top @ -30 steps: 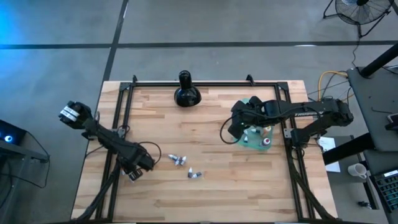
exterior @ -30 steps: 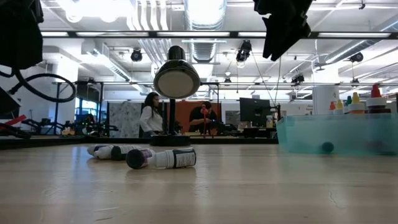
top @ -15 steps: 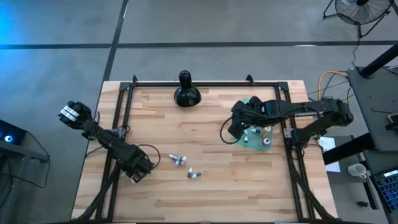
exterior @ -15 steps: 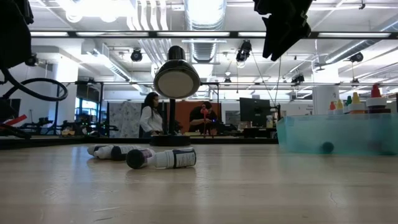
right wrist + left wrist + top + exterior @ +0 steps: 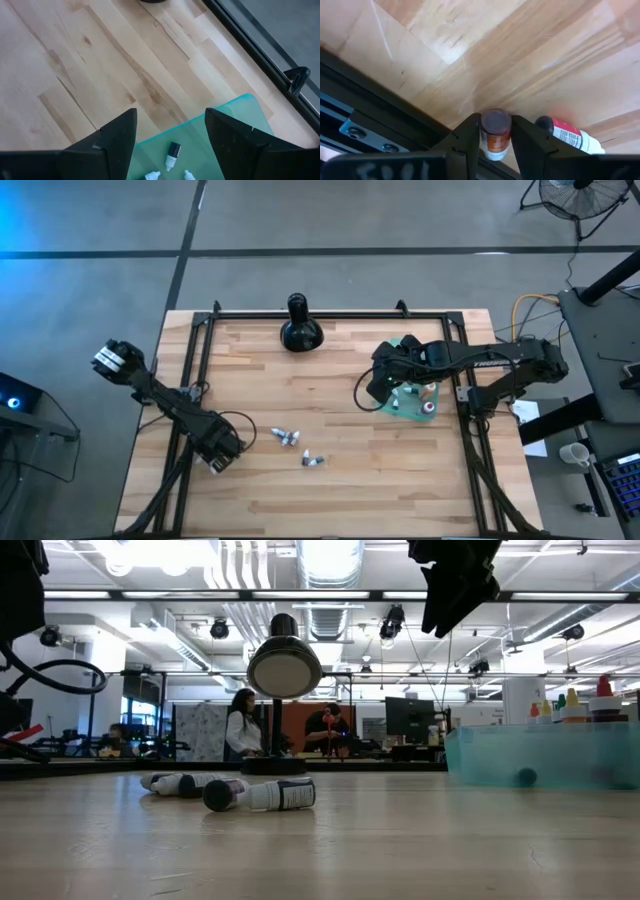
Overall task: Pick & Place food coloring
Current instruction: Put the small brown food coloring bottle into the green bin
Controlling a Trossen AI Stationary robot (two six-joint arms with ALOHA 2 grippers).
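Observation:
Several small food coloring vials point(image 5: 286, 438) lie on their sides mid-table, with one more point(image 5: 313, 461) nearer the near edge; the low view shows them as well point(image 5: 262, 794). More bottles stand or lie in the teal tray point(image 5: 412, 412) at the right. My left gripper point(image 5: 222, 452) is by the left frame rail, shut on a dark-capped, orange-labelled vial point(image 5: 494, 136). A red-labelled vial point(image 5: 568, 134) lies on the wood beside it. My right gripper point(image 5: 171, 114) hangs open above the tray's left edge point(image 5: 200, 131). My left gripper pinches the orange-labelled vial between its two fingers point(image 5: 470, 134), which lie on either side of its body just behind the dark cap point(image 5: 495, 121). The cap points away from the wrist. Whether the vial is clear of the table cannot be told.
A black bulbous long-necked object point(image 5: 300, 328) stands at the far edge. Black frame rails point(image 5: 190, 395) run along the table's left, right and far sides. Bare wood lies between the loose vials and the tray. People stand in the room far behind.
My left gripper has come down a little toward the table, still shut on the vial.

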